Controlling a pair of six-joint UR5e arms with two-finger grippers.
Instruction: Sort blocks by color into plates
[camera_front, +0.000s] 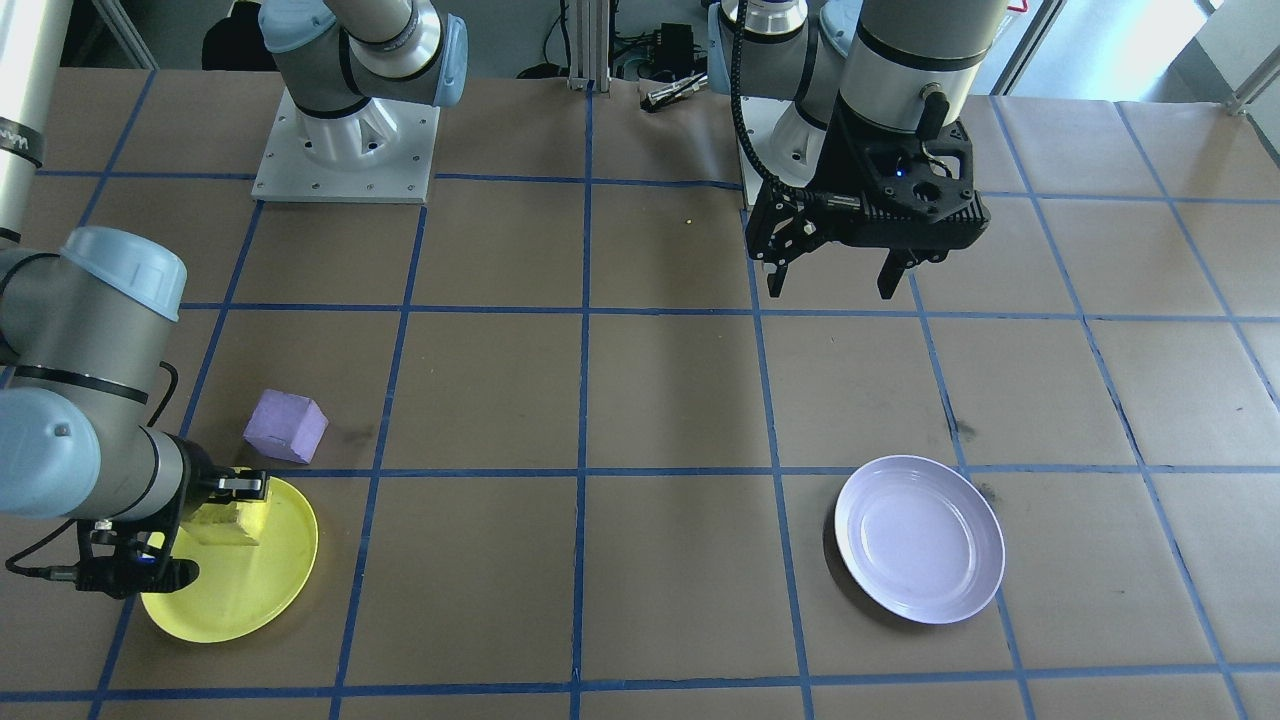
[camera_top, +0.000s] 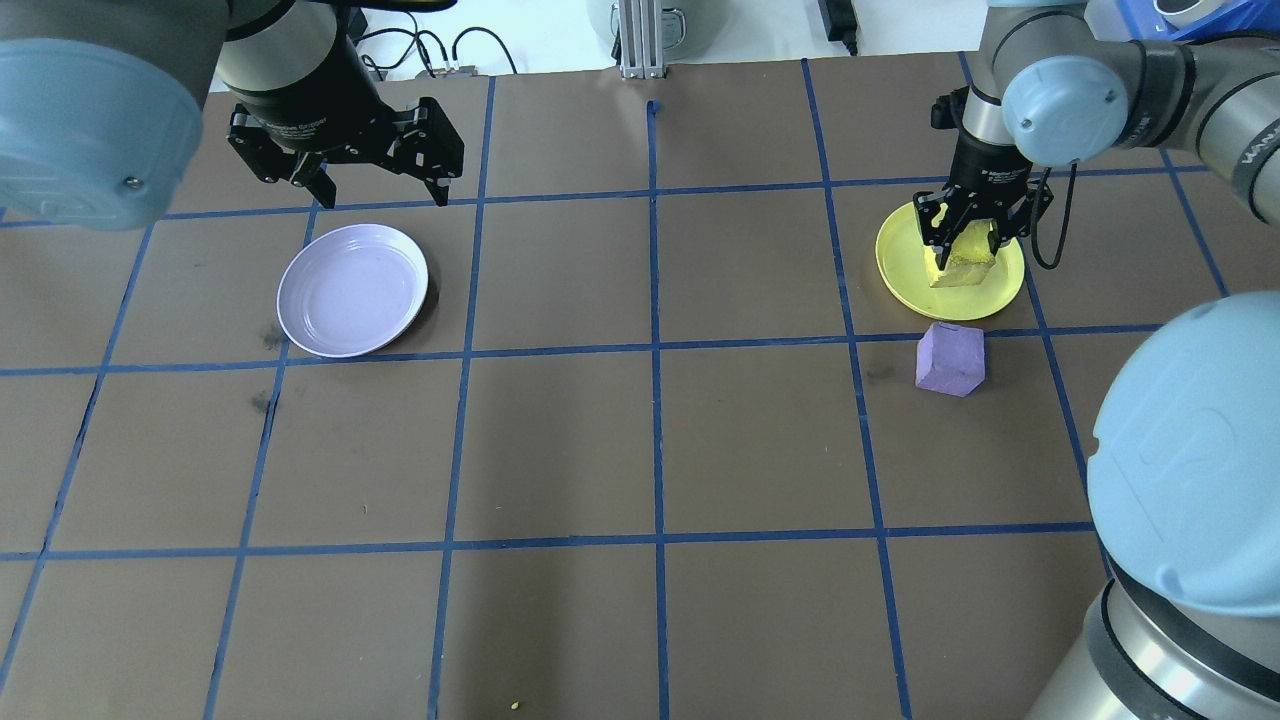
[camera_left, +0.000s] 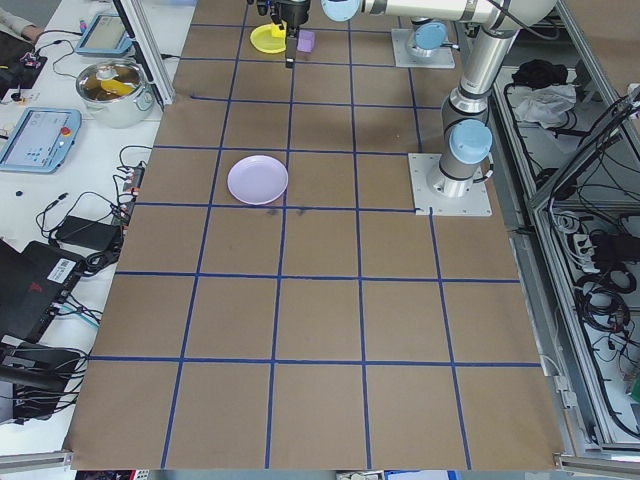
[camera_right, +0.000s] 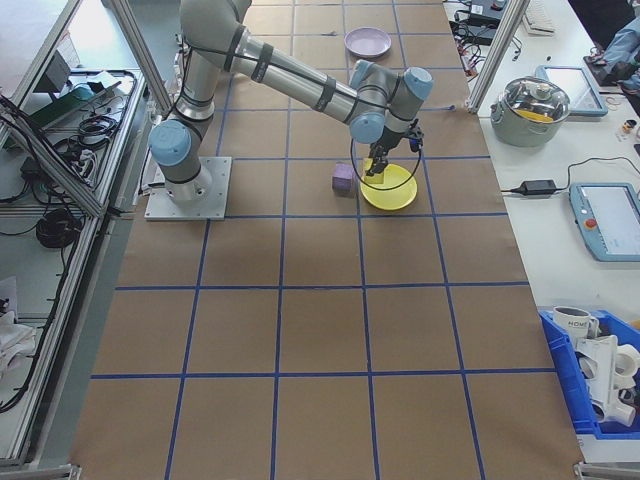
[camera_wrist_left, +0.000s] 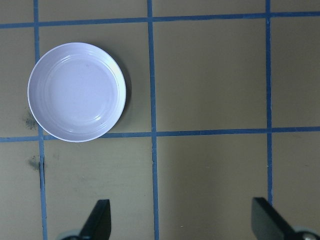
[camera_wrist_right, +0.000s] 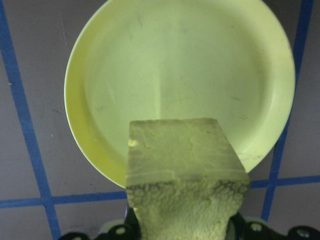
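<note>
The right gripper (camera_top: 968, 243) is clamped on the yellow block (camera_top: 962, 264), its fingers (camera_top: 935, 232) pressed against two opposite sides. It holds the block over the yellow plate (camera_top: 905, 270); whether the block touches the plate cannot be told. In the right wrist view the block (camera_wrist_right: 185, 175) fills the lower middle, with the plate (camera_wrist_right: 180, 65) spread beyond it.

The yellow plate lies near the table's (camera_top: 650, 450) far edge on the robot's right. The purple block (camera_top: 950, 358) sits on the table just beside that plate, on the side toward the robot, apart from its rim.

The left gripper (camera_top: 372, 185) hangs above the table with its jaws spread wide and nothing between them. The lavender plate (camera_top: 352, 290) lies near the far edge on the robot's left, well apart from the yellow plate. In the left wrist view the lavender plate (camera_wrist_left: 76, 91) lies at upper left, and both fingertips (camera_wrist_left: 98, 217) show at the bottom edge, far apart
</note>
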